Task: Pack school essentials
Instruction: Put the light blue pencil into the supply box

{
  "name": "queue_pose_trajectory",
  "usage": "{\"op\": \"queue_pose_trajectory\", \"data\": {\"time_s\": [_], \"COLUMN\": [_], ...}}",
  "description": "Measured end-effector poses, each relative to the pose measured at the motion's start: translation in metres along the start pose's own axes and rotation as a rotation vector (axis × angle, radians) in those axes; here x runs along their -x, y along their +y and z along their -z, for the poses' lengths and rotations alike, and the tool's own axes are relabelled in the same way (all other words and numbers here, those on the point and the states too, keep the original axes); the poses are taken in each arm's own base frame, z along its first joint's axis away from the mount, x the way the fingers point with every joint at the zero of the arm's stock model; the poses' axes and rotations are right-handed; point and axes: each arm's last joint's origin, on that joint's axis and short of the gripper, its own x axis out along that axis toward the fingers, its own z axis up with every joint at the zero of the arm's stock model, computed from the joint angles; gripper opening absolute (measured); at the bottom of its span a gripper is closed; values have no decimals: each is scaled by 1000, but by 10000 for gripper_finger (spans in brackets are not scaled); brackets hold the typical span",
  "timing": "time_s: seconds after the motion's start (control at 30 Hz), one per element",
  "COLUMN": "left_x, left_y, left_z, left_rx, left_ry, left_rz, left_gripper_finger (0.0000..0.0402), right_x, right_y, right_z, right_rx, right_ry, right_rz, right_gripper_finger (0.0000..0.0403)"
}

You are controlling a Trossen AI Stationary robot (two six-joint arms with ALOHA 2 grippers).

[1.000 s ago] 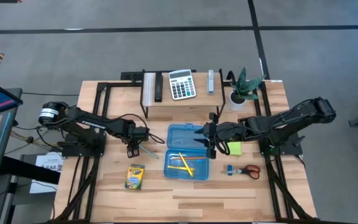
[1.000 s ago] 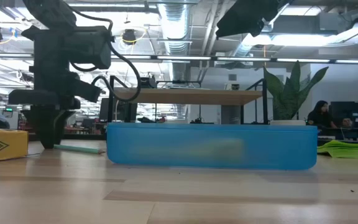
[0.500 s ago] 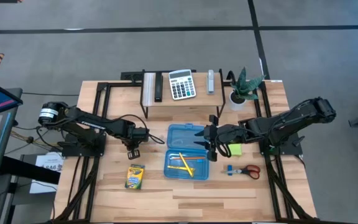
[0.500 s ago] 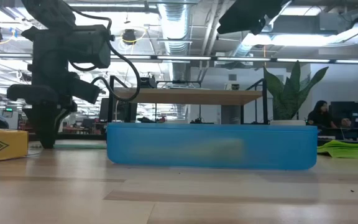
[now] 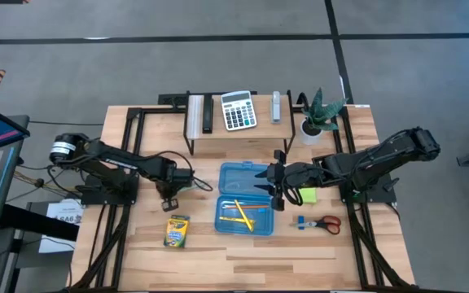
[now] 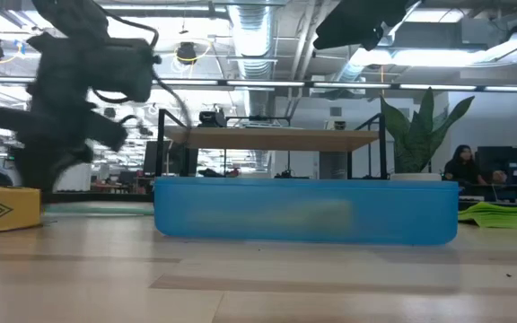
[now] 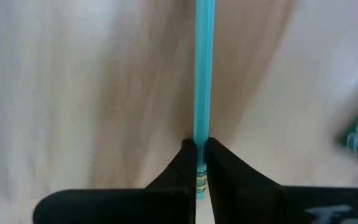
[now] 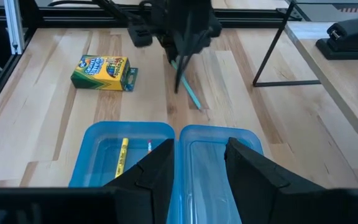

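The desk (image 5: 243,244) carries everything. Near its middle lies the open blue case (image 5: 246,200), with yellow and orange pencils (image 5: 243,213) already in the half nearer the front edge. The right gripper (image 5: 277,186) hovers over the right side of the case, its fingers (image 8: 160,168) partly apart and holding nothing.

The left gripper (image 5: 172,198) is over the desk between the left edge and the case. A second ago its jaws were about half open around the teal pencil (image 7: 202,74); now its fingers (image 7: 182,168) are fully closed on one end of it, and the pencil stands out straight ahead of them. In the right wrist view the pencil slopes down from the gripper, and I cannot tell if its far tip touches the wood. I judge the grasp is done, so next comes the carry to the case.

The crayon box (image 5: 176,230) lies near the front-left corner, the lime-green sticky-note pad (image 5: 306,195) just right of the case, and the red-handled scissors (image 5: 326,223) with a tiny blue piece (image 5: 300,221) closer to the front edge. These are not yet packed.
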Motion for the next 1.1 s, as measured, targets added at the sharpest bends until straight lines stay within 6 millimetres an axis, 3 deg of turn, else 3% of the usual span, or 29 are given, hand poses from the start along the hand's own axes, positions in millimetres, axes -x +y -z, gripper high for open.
{"op": "queue_pose_trajectory", "data": {"time_s": [0.4,0.57,0.73,0.9,1.1], "left_x": [19,37,65,86,80], "left_y": [-12,-24,-41,-66,-93], "left_z": [-4,-9,-22,-44,-74], "left_rx": [-32,-64,-102,-201,-350], "left_ry": [-30,-69,-203,-462,-532], "left_rz": [-64,-92,-95,-6,56], "left_gripper_finger": [0,0,0,0,0], "right_x": [0,0,1,2,28], "right_y": [0,0,0,-1,-8], "right_z": [0,0,0,2,-2], "right_rx": [0,0,1,9,-38], "right_ry": [1,1,1,26,15], "right_rz": [1,1,1,5,0], "right_gripper_finger": [163,163,163,163,163]}}
